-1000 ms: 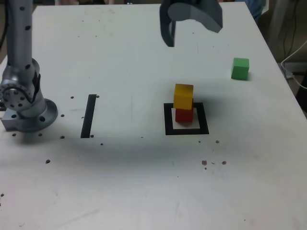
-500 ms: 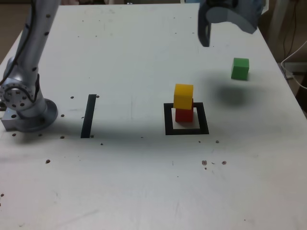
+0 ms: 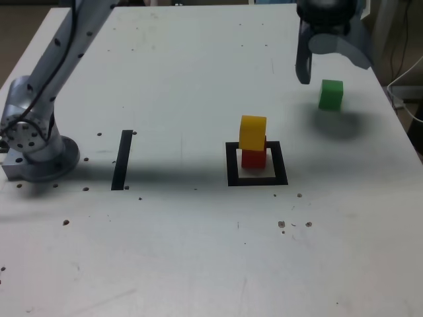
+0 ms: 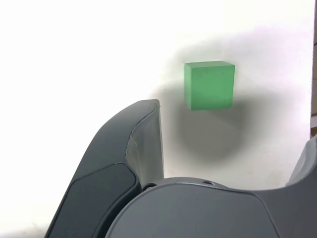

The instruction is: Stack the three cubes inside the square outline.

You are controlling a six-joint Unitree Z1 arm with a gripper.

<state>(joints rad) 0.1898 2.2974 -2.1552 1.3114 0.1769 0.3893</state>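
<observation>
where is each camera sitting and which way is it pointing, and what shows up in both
Exterior view: off the arm, above the table's near edge, looking down and across it at the yellow cube on the red cube in the square outline; the arm's base and the gripper show.
Wrist view: on the wrist, looking down between the open fingers at the tabletop.
Shared: the green cube, the gripper and the table.
</observation>
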